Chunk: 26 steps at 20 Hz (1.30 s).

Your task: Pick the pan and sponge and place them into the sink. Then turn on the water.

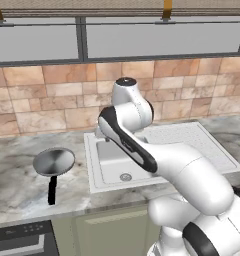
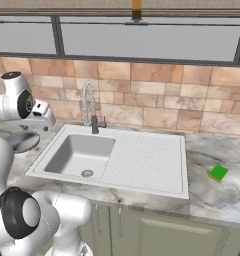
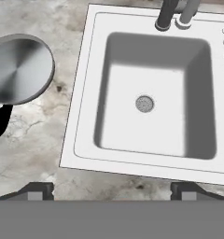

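The gripper (image 3: 112,191) hangs above the front rim of the sink (image 3: 81,116), looking straight down; its two dark fingertips (image 3: 37,191) stand wide apart with nothing between them, so the fingers are released. The sink's deep square basin (image 3: 146,107) lies directly below, with the round steel drain (image 3: 144,103) near its middle and the ribbed draining board (image 2: 147,160) to the right. The frying pan (image 1: 54,161) sits on the marble counter (image 1: 17,185) just left of the sink, apart from its rim, with the black handle (image 1: 52,190) pointing toward the counter's front edge. The green and yellow sponge (image 2: 218,173) lies on the counter right of the draining board, well apart from the pan. The chrome coil-spring faucet (image 2: 90,107) rises behind the basin against the tan tiled wall (image 2: 157,95).
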Available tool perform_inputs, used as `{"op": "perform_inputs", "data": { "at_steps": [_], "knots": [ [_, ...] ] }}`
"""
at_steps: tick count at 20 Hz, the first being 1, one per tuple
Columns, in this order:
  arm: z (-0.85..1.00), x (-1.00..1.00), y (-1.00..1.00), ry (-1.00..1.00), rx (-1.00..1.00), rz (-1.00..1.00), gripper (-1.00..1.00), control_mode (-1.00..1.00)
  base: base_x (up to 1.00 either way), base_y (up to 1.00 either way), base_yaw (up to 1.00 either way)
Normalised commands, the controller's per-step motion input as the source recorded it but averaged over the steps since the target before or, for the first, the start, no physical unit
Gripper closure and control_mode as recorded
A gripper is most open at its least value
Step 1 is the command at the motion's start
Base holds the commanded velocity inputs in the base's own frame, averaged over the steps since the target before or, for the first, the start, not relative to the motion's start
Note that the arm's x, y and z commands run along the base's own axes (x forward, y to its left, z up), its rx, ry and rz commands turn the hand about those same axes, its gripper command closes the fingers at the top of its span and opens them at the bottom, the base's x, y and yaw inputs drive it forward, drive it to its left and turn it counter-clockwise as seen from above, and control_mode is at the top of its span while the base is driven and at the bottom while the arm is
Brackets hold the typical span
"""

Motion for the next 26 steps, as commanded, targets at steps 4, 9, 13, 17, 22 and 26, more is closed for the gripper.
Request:
{"op": "perform_inputs", "data": {
  "at_steps": [4,9,13,17,22,26],
  "knots": [
    [-0.22,0.0,0.53,0.0,0.0,0.0,-1.0,-1.0,0.0,0.0,0.0],
    [-0.3,0.0,0.52,0.0,0.0,0.0,-1.0,-1.0,0.0,0.0,0.0],
    [-0.31,-0.02,0.56,0.0,0.0,0.0,-1.0,-1.0,0.0,0.0,0.0],
    [-0.29,-0.06,0.53,0.0,0.0,0.0,-1.0,-1.0,0.0,0.0,0.0],
    [-0.26,-0.02,0.48,0.0,0.0,0.0,-1.0,-1.0,0.0,0.0,0.0],
    [-0.24,0.0,0.39,0.0,0.0,0.0,-1.0,-1.0,0.0,0.0,0.0]
  ]
}}
